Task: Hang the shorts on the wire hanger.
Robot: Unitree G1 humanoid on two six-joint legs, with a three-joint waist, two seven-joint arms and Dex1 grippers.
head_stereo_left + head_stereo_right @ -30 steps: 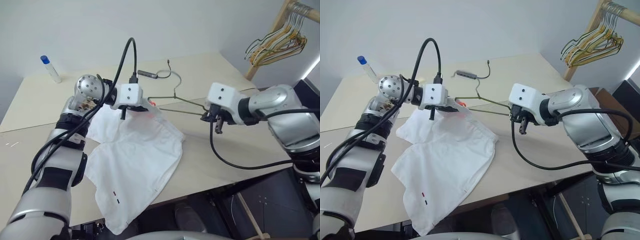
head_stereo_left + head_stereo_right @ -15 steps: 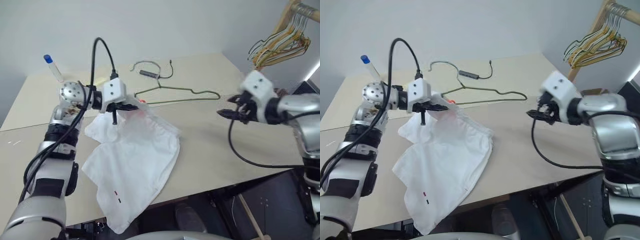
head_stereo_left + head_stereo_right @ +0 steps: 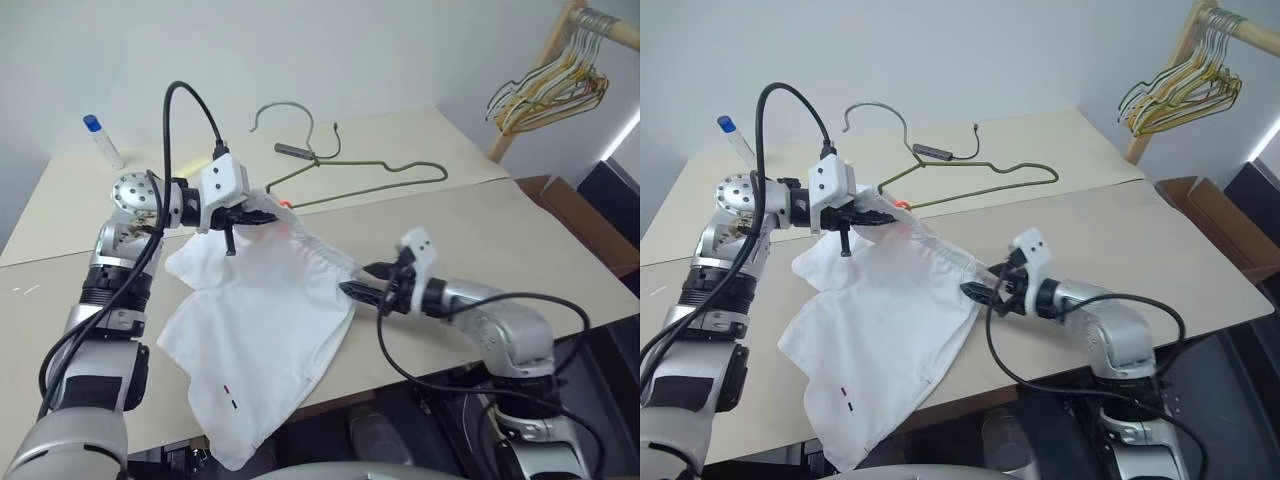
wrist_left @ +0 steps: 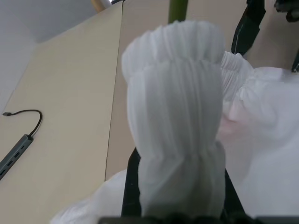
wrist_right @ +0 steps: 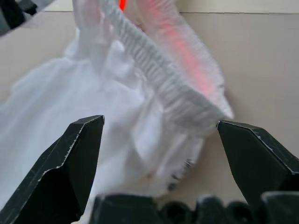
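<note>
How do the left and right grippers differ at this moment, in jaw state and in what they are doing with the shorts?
The left gripper is shut on the waistband of the shorts, holding that end lifted off the table; the right gripper stands wide open and holds nothing. The left sits at the waistband's far end, near the wire hanger; the right is low by the table at the near end. Both point at the waistband.

From the head you look forward and down over the table [image 3: 520, 215]; both eyes share nearly everything. Each wrist camera sits close against the shorts [image 4: 173, 116], and both catch the gathered waistband.
</note>
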